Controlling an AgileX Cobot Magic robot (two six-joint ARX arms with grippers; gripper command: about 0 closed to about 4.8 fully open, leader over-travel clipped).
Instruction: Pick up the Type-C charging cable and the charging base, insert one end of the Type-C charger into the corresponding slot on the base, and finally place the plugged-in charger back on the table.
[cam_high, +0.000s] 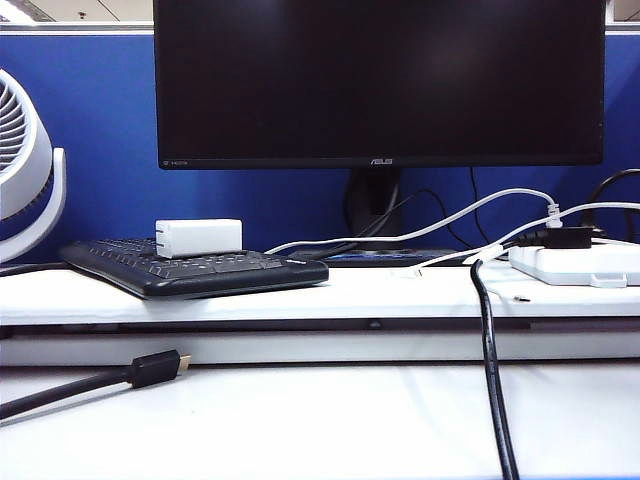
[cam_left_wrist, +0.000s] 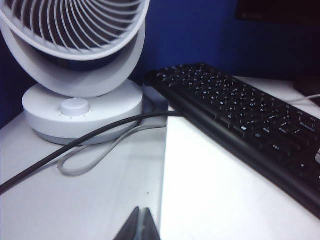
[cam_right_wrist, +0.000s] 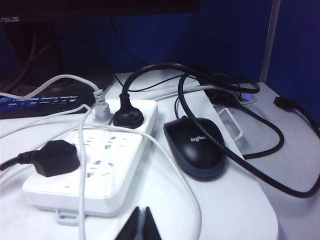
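On the shelf, keyboard: black keyboard (cam_high: 195, 268) lies at the left of the raised step, its near edge tilted over the step's front; in the left wrist view it (cam_left_wrist: 250, 117) runs along the step's corner.
Base: white charging base (cam_high: 199, 238) sits on top of the keyboard, port end toward the fan side, touching nothing else.
Cable: thin white Type-C cable (cam_high: 400, 238) runs along the shelf from the keyboard's right end toward the power strip; in the right wrist view a thin white cord (cam_right_wrist: 165, 155) loops over the strip and down past the mouse. Its ends are too small to make out.
Table: white table (cam_high: 320, 430), with the lower surface in front of the shelf step.
Left gripper: left gripper (cam_left_wrist: 139, 226) shows only as dark fingertips pressed together, holding nothing, over the lower table near the fan; not seen in the exterior view.
Right gripper: right gripper (cam_right_wrist: 140, 225) likewise closed and empty, just in front of the strip.
Fan: white fan (cam_high: 25, 165) at far left, with a knob on its round foot (cam_left_wrist: 75, 106).
Strip: white power strip (cam_right_wrist: 95, 160) at right, with black and grey plugs in it.
Mouse: black mouse (cam_right_wrist: 196, 147) just beside the strip.
Black cables: gold-tipped plug (cam_high: 160, 368) lying on the lower table at left; another thick cable (cam_high: 492, 380) hangs down from the shelf at right.
Monitor: dark monitor (cam_high: 380, 80) behind everything.
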